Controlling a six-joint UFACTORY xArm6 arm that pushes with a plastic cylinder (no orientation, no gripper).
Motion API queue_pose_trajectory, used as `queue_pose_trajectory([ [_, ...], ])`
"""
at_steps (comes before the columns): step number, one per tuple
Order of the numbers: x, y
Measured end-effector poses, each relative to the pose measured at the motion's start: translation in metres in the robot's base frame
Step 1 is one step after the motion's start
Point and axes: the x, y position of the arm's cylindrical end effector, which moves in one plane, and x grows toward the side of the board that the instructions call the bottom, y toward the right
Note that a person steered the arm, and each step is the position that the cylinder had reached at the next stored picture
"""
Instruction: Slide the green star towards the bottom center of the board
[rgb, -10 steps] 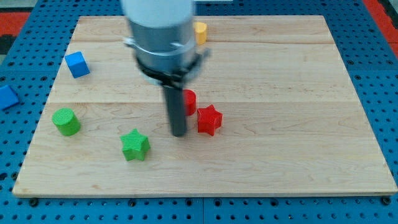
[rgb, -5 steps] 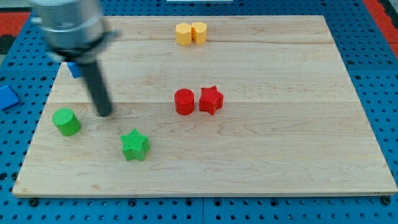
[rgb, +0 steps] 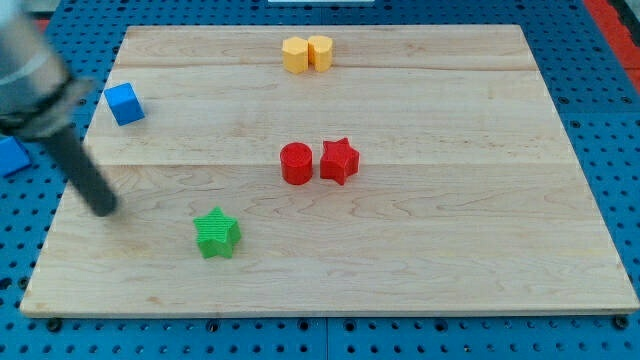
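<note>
Our green star (rgb: 217, 233) lies flat on the wooden surface (rgb: 450, 230) in the lower left part of the board, a little above the bottom edge and left of the board's middle line. Nothing touches it.

My tip (rgb: 103, 208) sits to the view's left of the star and slightly higher, well apart from it, near the board's left edge. The rod slants up and to the left from there, and its upper part is blurred. We carry no jaws on this arm, only the plain rod, so there is nothing to open, close or grip.

Up and to the right of the star, near the centre of the board, the red cylinder (rgb: 296, 163) and the red star (rgb: 339, 160) stand side by side, just beside each other or touching; we cannot tell which. At the view's top, the yellow hexagonal block (rgb: 296, 54) and a second yellow block (rgb: 321, 50), whose shape we cannot make out, are pressed together. The blue cube (rgb: 124, 103) rests at the upper left of the board, above the tip. Another blue block (rgb: 12, 156) lies off the board on the blue pegboard (rgb: 600, 90), at the view's left edge, partly cut off. We see no containers here; every block lies directly on its surface.
</note>
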Motion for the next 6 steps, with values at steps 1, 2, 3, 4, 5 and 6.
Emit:
queue_pose_trajectory([
  [1, 0.01, 0.091],
  [2, 0.032, 0.102],
  [3, 0.021, 0.058],
  [4, 0.064, 0.022],
  [5, 0.08, 0.105],
  [6, 0.081, 0.172],
])
